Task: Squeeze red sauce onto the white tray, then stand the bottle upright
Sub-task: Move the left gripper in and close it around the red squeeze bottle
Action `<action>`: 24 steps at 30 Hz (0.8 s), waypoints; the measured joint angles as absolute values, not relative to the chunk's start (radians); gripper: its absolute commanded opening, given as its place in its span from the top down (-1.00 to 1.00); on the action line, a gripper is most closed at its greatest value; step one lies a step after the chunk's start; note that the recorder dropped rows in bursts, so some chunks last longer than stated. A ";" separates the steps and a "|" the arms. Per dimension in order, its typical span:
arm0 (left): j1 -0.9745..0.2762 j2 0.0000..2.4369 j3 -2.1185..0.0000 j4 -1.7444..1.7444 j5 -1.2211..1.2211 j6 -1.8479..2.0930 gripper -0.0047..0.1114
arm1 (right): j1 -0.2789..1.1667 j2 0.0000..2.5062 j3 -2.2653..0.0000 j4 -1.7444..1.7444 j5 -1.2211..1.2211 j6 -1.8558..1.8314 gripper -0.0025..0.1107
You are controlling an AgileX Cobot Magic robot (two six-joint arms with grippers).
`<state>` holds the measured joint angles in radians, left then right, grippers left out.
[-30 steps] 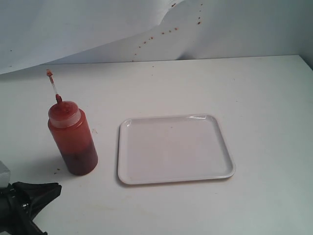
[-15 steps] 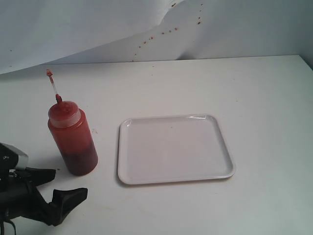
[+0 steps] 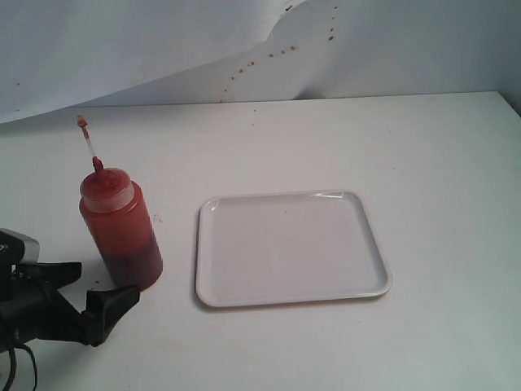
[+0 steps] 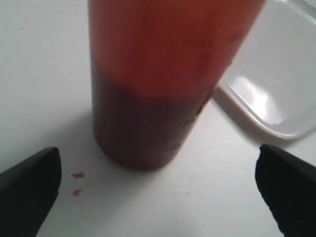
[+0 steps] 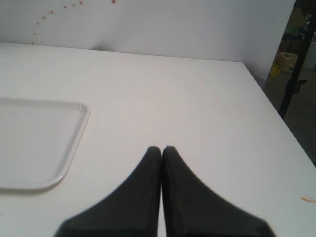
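Here the bottle [image 3: 120, 232] stands upright on the table [image 3: 326, 138], just left of the white tray [image 3: 201, 252]. It holds red sauce [image 3: 130, 265] that darkens toward the base; the tray's floor shows plain white. The left gripper [image 3: 102, 283] gapes wide just short of the bottle's base, touching nothing. The right gripper [image 5: 161, 149] is pressed closed over the table beside the tray. Small red specks [image 4: 77, 178] lie by the base. The bottle's long axis runs vertical, and its thin nozzle [image 3: 88, 142] points up, leaning slightly left.

The bottle [image 3: 120, 232] is translucent plastic, smooth with a soft sheen. The white tray [image 3: 286, 248] is glossy hard plastic and throws glare at its rim. The table [image 3: 423, 155] is matt white and smooth. The backdrop [image 3: 122, 49] looks like creased paper, though it's hard to tell from here. The right gripper [image 5: 161, 150] is matt black.
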<state>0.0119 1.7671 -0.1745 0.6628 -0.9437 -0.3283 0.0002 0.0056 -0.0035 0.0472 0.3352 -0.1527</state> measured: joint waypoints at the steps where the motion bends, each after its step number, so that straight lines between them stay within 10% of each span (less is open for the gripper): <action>1: 0.012 1.767 -0.174 0.657 -0.950 -0.314 -0.88 | 0.000 0.006 -0.004 0.047 0.335 -0.153 0.96; 24: 0.012 1.788 -0.324 0.729 -0.914 -0.281 -0.88 | 0.000 0.006 -0.004 0.047 0.335 -0.153 0.96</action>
